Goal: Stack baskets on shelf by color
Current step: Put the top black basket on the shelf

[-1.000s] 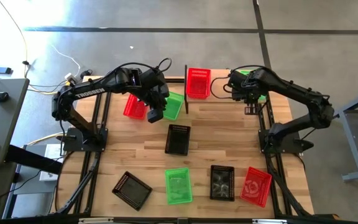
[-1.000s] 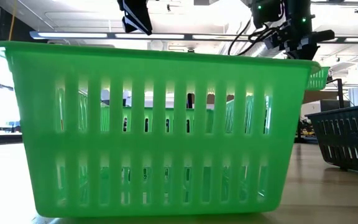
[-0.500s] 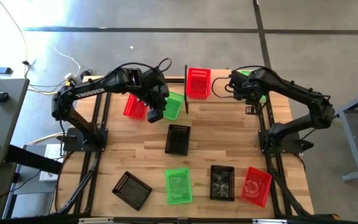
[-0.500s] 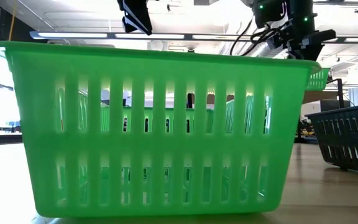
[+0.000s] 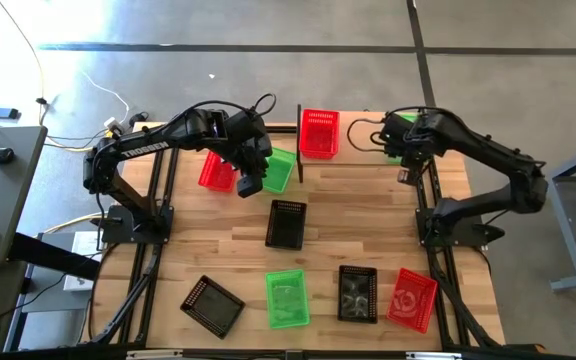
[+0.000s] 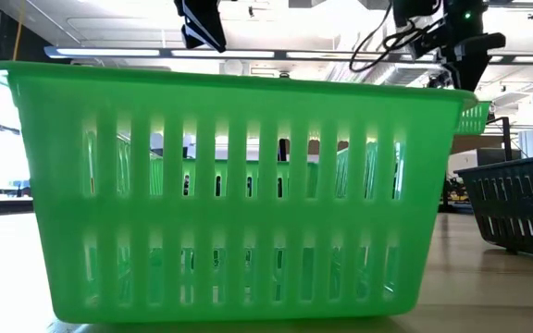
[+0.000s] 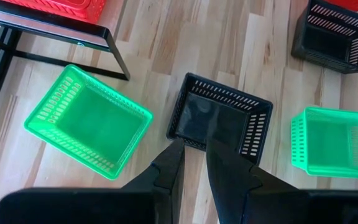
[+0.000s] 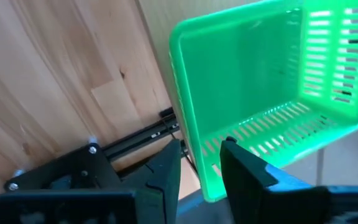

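My right claw (image 8: 201, 171) sits at the right end of the shelf (image 5: 358, 160), fingers spread. The near wall of a green basket (image 8: 247, 81) shows in the gap between them, and I cannot tell whether either finger touches it. That basket stands open side up on the shelf. I see nothing in it but its smooth floor.

My left claw (image 7: 194, 165) hangs over the table's back left. Its fingers are a narrow gap apart and pinch nothing. It is between a red basket (image 5: 216, 170) and a second green one (image 5: 280, 170), both on the table left of the shelf.

A red basket (image 5: 319, 133) sits at the shelf's left end, long axis running from the table's back towards its front.

Below my left claw a black basket (image 5: 286, 223) lies mid-table, open side up with a bare floor. Its long axis also runs back to front.

Along the front edge lie four more. A black one (image 5: 212, 304) is turned on a diagonal. A green (image 5: 287, 298) and a black (image 5: 358, 293) lie back to front, and a red (image 5: 412, 298) is tilted slightly. All are open side up, and I cannot make out anything loose inside them.
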